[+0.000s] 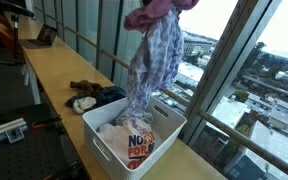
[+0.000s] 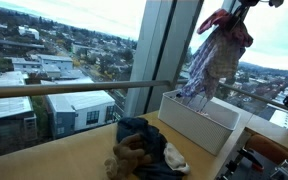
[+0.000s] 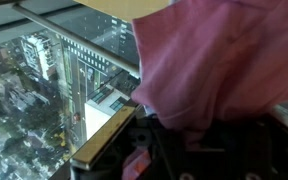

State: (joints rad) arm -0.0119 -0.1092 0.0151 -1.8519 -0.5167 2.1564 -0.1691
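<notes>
Window-side bench: gripper (image 2: 245,7) is clenching a dangling garment (image 1: 154,60) above the white bin (image 1: 100,146), hem possibly snagging its rim

Pincer (image 2: 242,8): cropped by the upper edge in an exterior view, its fingertips buried in the bunched top of the hanging cloth (image 1: 156,50). In the wrist view the cloth fills the right side of the frame, blurred, and covers the pincer only partly.

White bin (image 1: 99,145): the printed item (image 1: 137,143) inside has its lettering partly folded away.

Garment pile (image 2: 144,148) on the worktop (image 2: 64,160): separate pieces distinguishable.
</notes>
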